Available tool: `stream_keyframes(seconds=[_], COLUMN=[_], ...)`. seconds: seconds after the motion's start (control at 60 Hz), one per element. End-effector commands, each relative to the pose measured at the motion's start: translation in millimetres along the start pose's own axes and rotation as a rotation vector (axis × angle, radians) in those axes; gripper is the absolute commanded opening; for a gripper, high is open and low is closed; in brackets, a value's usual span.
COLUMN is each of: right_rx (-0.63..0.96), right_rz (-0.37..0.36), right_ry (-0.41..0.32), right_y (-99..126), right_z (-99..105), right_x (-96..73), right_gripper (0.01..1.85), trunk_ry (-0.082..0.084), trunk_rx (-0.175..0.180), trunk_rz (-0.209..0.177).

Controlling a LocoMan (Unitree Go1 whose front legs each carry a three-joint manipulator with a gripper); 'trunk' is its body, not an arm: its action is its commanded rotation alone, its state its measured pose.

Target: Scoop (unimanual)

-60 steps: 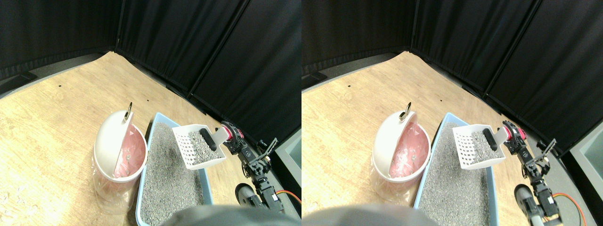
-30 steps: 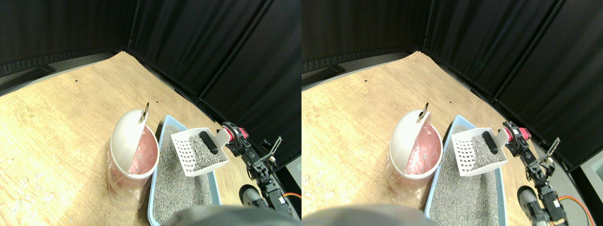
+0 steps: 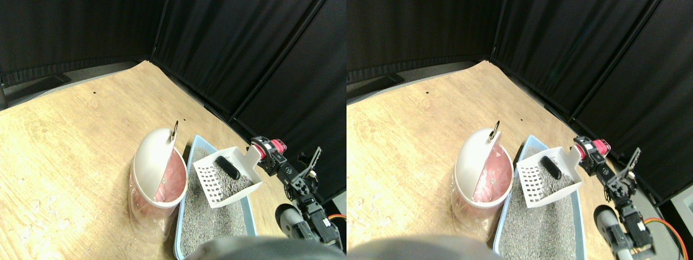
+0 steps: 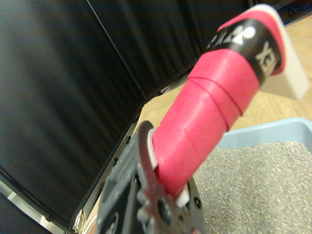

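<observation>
While the right gripper (image 3: 263, 153) grips the scoop (image 3: 227, 176) by its pink handle (image 4: 209, 112), the load rides level over the litter tray (image 3: 246, 203) — bin (image 3: 157, 173) alongside, lid tipped open.

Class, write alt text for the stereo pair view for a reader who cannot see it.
A white slotted scoop, held by the right gripper, hangs over a blue litter tray, carrying grey litter and a dark lump. Left of the tray stands a pink-lined bin with a white lid, on a wooden floor.
</observation>
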Motion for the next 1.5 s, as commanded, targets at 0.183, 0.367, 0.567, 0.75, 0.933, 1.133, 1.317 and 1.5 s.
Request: stream_keyframes(seconds=[0.183,0.367,0.567,0.75,0.933,1.133,1.317,1.5], right_rx=[-0.033,-0.033,-0.036,-0.044,-0.076,-0.166,-0.229,-0.268], right_rz=[0.012,0.043,0.094,0.106,0.107,0.036,-0.003,-0.020], right_ry=[-0.031,-0.024,-0.013,0.008,0.021,0.078,0.105,0.099], right_y=[8,14,27,32,35,39,36,33], right_z=[15,15,14,10,5,7,9,11], right_x=[15.0,22.9,29.1,32.2,33.5,31.2,30.3,31.0], right_gripper=[0.06,0.06,0.06,0.06,0.06,0.06,0.06,0.06], trunk_ry=[0.006,0.003,0.003,0.011,0.015,0.017,0.019,0.019], trunk_rx=[-0.087,-0.105,-0.121,-0.124,-0.116,-0.115,-0.111,-0.107], trunk_rz=[0.036,0.047,0.060,0.069,0.064,0.055,0.050,0.047])
